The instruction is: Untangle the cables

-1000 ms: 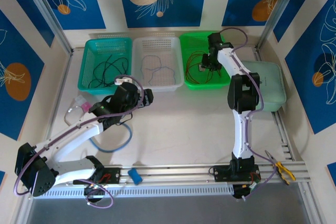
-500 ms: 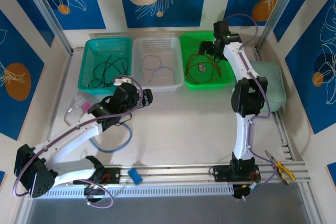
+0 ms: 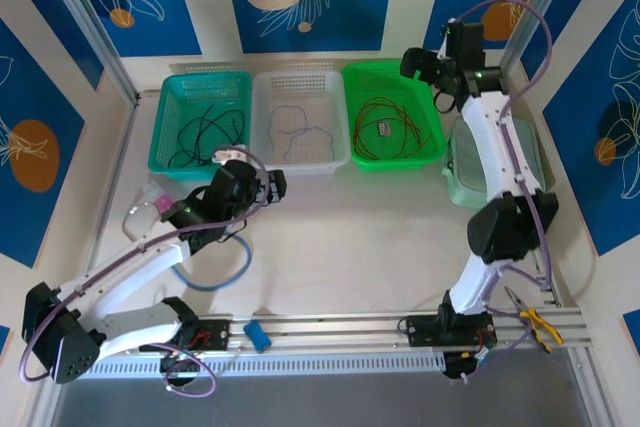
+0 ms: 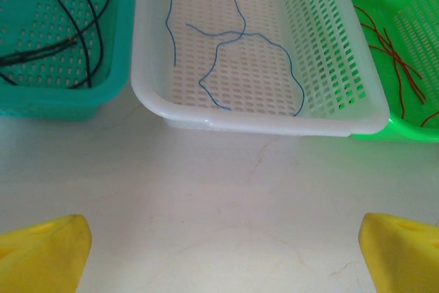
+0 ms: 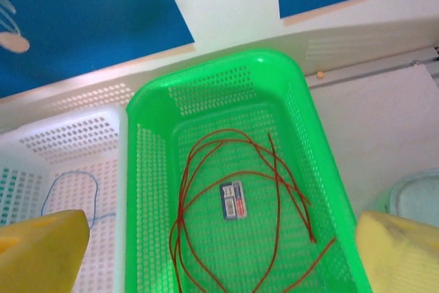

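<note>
Along the far edge of the worktop stand three perforated plastic baskets in a row. The leftmost, a teal basket [image 3: 205, 75], holds thin black cables [image 3: 205, 132] lying in loose crossing curves. In front of the middle basket's left part, the left gripper [image 3: 272, 185] hovers well above bare worktop, pointing at the baskets; in the left wrist view its yellow fingers [image 4: 41, 255] are spread wide with nothing between them. Below its arm a thick light-blue hose loop [image 3: 215, 267] lies on the worktop.

The middle, white basket [image 3: 297, 74] holds two thin grey-blue cables [image 4: 233, 53] winding across its floor. Just beside it on the right, the bright green basket [image 3: 385, 65] holds thin red-orange cables [image 5: 233, 197] in overlapping loops around a small white label card [image 5: 232, 200].

The right gripper [image 3: 418, 64] hangs high by the green basket's far right corner, its yellow fingers [image 5: 398, 252] set wide apart and empty. A pale green container [image 3: 500, 162] sits near the right edge.
</note>
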Controlling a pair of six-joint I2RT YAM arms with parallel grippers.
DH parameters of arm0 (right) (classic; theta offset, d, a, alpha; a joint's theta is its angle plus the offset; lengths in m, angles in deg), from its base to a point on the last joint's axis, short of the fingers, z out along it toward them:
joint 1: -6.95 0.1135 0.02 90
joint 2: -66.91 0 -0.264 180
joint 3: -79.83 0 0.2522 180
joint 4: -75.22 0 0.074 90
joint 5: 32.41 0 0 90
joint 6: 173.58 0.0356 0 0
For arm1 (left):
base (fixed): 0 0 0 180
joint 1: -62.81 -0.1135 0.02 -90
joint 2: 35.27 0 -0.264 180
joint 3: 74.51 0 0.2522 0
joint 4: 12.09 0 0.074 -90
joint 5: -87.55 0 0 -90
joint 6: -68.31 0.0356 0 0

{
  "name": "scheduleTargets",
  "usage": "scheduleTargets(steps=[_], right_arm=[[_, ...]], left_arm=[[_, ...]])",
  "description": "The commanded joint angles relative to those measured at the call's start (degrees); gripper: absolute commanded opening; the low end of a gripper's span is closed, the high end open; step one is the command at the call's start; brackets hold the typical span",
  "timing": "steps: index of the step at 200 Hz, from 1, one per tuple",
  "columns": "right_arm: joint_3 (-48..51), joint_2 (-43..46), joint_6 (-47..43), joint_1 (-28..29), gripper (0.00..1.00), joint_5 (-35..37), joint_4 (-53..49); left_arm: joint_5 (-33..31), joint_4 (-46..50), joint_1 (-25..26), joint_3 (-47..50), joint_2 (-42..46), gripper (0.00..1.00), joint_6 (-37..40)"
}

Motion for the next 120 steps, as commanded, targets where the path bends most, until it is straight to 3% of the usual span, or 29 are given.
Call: scheduleTargets(steps=[1, 31, 49, 67, 90, 120], right_arm=[[14.55, 10.99, -1.08, -1.03, 0.99, -2.38, 12.35], [40.32, 26.79, -3.74, -2.07, 0.99, -0.79, 29.89], [52.26, 32.44, -5.86, -2.87, 0.99, 1.42, 36.46], [63.18, 37.33, -6.61, -4.10, 0.99, -0.96, 42.38], [72.82, 41.79, -2.78, -6.32, 0.99, -4.21, 47.70], [81.95, 41.24, -3.25, -6.88, 0.99, 1.20, 55.61]], left_arm=[[-3.24, -6.46, 0.58, 3.60, 4.24, 0.99, 7.41], [-7.55, -13.61, 0.43, 8.67, 7.62, 1.00, 13.49], [-8.92, -16.83, 0.43, 10.70, 7.88, 0.99, 18.68], [-10.00, -22.08, 0.43, 13.65, 7.21, 0.99, 25.13], [-13.73, -31.94, 0.33, 20.22, 7.13, 0.99, 31.76], [-16.26, -51.46, 0.26, 31.52, 7.06, 1.00, 42.76]])
